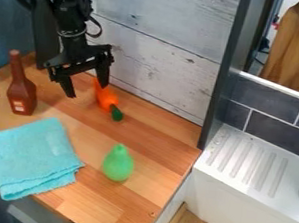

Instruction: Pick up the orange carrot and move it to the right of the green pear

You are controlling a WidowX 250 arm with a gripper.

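Note:
The black gripper (87,90) hangs over the back left of the wooden counter, open, its two fingers spread wide and pointing down. An orange carrot (105,97) with a dark green end lies just beside and partly behind the right finger; whether they touch I cannot tell. Left of the gripper a brown bottle (22,92) stands upright. A folded turquoise cloth (33,157) lies at the front left. A green pear-shaped object (118,163) rests on the counter to the right of the cloth.
The wooden counter (157,142) ends on the right at a dark upright post (225,66) and a white sink unit with a ridged drainboard (248,161). A whitewashed plank wall (162,29) rises behind the counter. A grey metallic object stands at the right edge.

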